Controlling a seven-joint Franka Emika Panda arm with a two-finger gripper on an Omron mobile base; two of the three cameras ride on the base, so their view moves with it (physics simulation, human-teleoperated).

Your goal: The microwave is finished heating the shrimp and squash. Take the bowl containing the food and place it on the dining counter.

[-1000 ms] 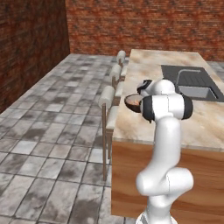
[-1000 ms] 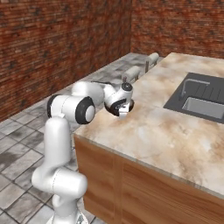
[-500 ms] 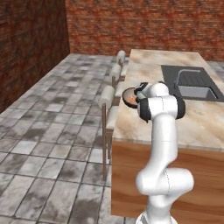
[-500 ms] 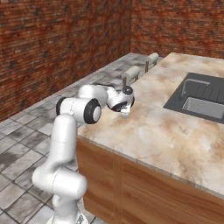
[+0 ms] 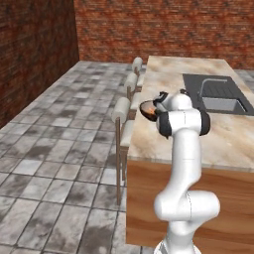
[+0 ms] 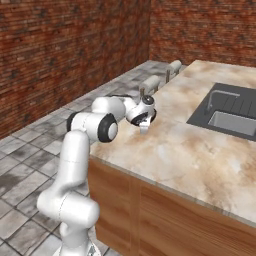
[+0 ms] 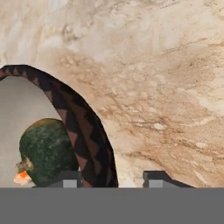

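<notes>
Arm bent over dining counter, jaws apart astride bowl rim

The bowl, dark brown outside with a zigzag band and cream-white inside, sits on the beige marbled dining counter near its stool-side edge; the dark green squash lies inside; an orange bit of shrimp peeks beside it.

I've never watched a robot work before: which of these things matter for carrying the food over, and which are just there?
Part of the job: bowl, squash, shrimp, dining counter, claw.

Just there: sink, faucet, stools.
</notes>
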